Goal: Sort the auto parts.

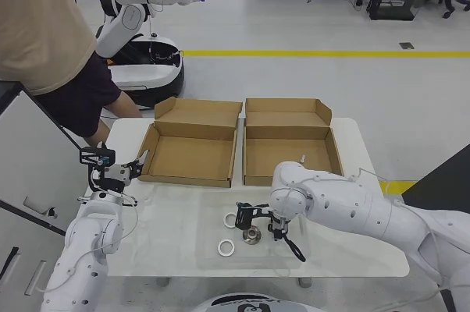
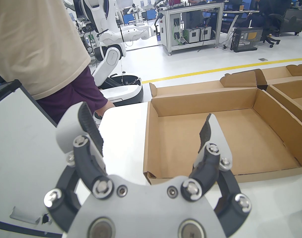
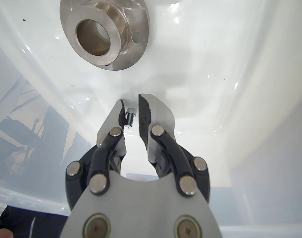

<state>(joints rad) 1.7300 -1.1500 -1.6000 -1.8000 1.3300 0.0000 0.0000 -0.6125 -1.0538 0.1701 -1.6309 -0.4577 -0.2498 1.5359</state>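
Sorting is barely starting: the left cardboard box [image 1: 190,156] and right cardboard box [image 1: 288,154] are sitting empty, the left gripper [image 2: 147,111] is hanging wide open, and the right gripper [image 3: 129,100] is straddling a small bolt [image 3: 129,119] with narrow-set fingers beside the metal flange [image 3: 103,23] in the clear tray [image 3: 215,50].

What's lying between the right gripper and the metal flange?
In the right wrist view, only bare white surface separates the right gripper from the metal flange. The small bolt sits between its jaws, not in that stretch.
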